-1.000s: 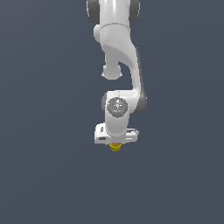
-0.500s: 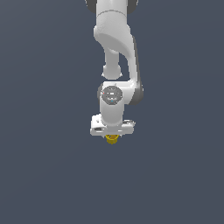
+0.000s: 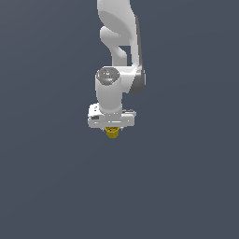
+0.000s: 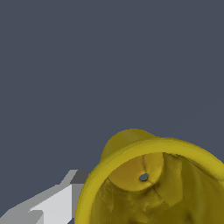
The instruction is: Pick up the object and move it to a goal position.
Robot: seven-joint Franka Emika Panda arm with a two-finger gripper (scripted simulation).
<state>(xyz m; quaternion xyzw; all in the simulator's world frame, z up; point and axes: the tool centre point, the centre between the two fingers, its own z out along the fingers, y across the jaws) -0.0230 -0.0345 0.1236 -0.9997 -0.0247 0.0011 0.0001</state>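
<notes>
The object, a small yellow cup-shaped cylinder [image 3: 112,132], hangs just under the white gripper [image 3: 112,130] in the exterior view, well above the ground plane. The gripper is shut on it; most of the cup shows below the hand. In the wrist view the yellow cup [image 4: 153,179] fills the near corner, its hollow round mouth facing the camera, with one pale grey finger [image 4: 52,205] beside its rim. No goal marker shows in either view.
Plain dark grey-blue background all round the arm [image 3: 119,42] in both views; no other objects, containers or edges show.
The arm has risen and shifted toward the exterior view's left, carrying the yellow cup with it. The hand still faces nearly the same way as before.
</notes>
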